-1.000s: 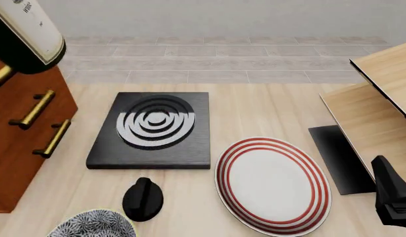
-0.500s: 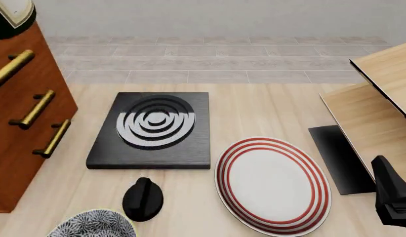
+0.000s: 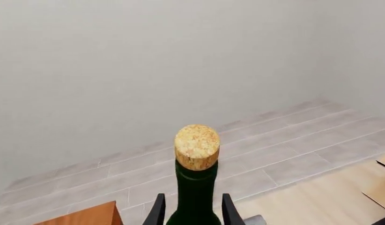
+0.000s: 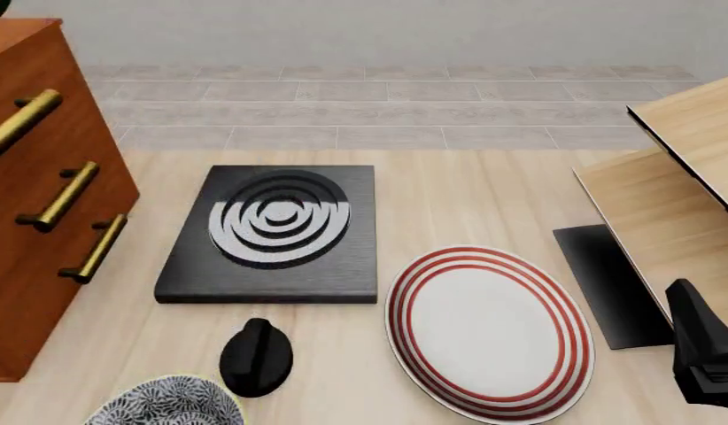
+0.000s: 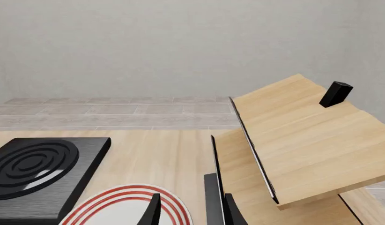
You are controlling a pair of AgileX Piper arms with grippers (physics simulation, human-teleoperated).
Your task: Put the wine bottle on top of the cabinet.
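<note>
The wine bottle [image 3: 197, 187] shows in the left wrist view as a dark green neck with a tan cork [image 3: 197, 146]. My left gripper [image 3: 192, 208] is shut on the neck, one black finger [image 3: 157, 211] on each side. A corner of the reddish-brown cabinet [image 3: 86, 216] shows just beside and below the bottle. In the front view the cabinet [image 4: 39, 204] stands at the far left with its brass handles; the bottle and left gripper are almost wholly out of that view, above the top-left corner. My right gripper [image 5: 183, 208] is open and empty, low at the front right [image 4: 707, 354].
A black slab with concentric silver rings [image 4: 275, 226] lies mid-table. A red-striped white plate [image 4: 488, 328] lies in front of it to the right. A black knob [image 4: 257, 354] and a patterned bowl [image 4: 163, 407] are at the front left. A pale wooden panelled structure [image 4: 683, 177] stands on the right.
The bottle has moved up and to the left, passing out of the front view over the cabinet's top corner. The right arm has not moved.
</note>
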